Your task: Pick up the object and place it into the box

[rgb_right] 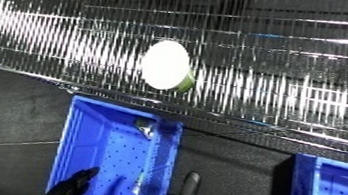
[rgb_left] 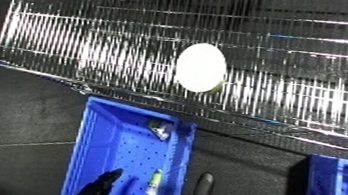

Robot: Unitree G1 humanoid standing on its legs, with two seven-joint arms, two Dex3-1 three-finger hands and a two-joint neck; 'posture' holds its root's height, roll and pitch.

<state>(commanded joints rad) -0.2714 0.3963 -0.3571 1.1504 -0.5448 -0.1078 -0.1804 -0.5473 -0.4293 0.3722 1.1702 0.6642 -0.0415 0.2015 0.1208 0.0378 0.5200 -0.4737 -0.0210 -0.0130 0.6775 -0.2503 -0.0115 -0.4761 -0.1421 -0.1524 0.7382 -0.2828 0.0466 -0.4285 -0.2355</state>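
Fingers of the left hand [rgb_left: 103, 184] hang over the near end of the blue bin [rgb_left: 98, 129], dark and partly cut off by the view's lower edge, so I cannot tell whether they are spread or curled. Right of the bin, only the fingertips of the right hand [rgb_left: 203, 183] show, its state equally unclear. Neither holds anything visible. Beyond the bin, on the wire shelf [rgb_left: 59, 36], lies the white oval object [rgb_left: 200, 67], apparently untouched; judging by that, the pick has not begun. A second blue bin [rgb_right: 333, 188] sits well right of the first.
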